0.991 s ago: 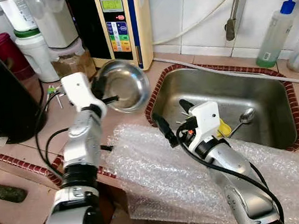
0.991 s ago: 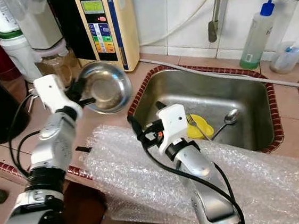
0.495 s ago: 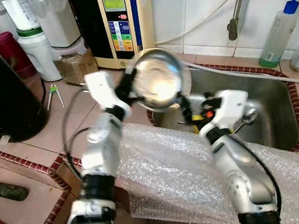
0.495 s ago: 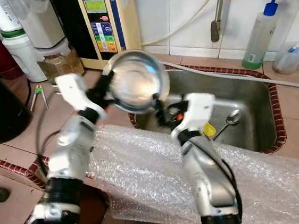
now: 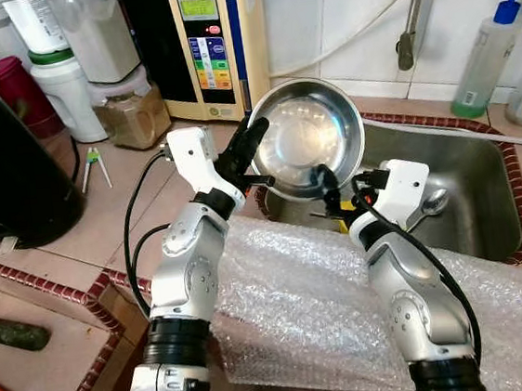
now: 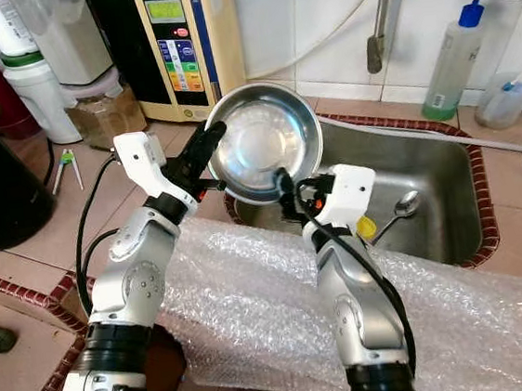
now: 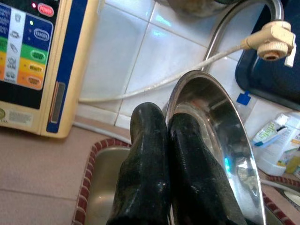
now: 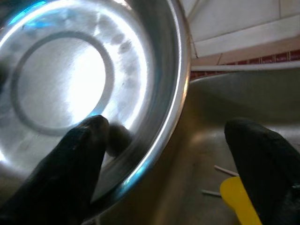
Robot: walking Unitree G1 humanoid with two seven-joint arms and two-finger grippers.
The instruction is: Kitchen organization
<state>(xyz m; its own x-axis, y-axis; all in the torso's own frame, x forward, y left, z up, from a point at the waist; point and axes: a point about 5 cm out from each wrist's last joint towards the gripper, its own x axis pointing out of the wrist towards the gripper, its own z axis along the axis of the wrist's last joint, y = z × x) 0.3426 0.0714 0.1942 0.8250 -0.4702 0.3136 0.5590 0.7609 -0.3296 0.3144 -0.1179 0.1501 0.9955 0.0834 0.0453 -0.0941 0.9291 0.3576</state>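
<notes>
Handover over sink (image 5: 466, 193): left gripper (image 5: 249, 150) pinches bowl (image 5: 311, 139) rim at 9 o'clock; close your spread right gripper (image 8: 168, 159) before releasing

A cream water ionizer (image 5: 210, 47) with a coloured button panel is set against the white tiled wall at twelve o'clock. A black kettle (image 5: 0, 157) is seen at nine o'clock on the tiled counter (image 5: 121, 196), and a maroon container (image 5: 16, 86) is placed behind it. A white canister (image 5: 69, 99) and a jar of brown contents (image 5: 134, 115) are stood at eleven o'clock, with small green-handled clippers (image 5: 94, 162) laid in front of them. A clear bottle with a blue cap (image 5: 482, 60) is stood at two o'clock. A sheet of bubble wrap (image 5: 301, 313) is spread over the counter edge at six o'clock. A white hose (image 5: 339, 47) is run along the wall.
</notes>
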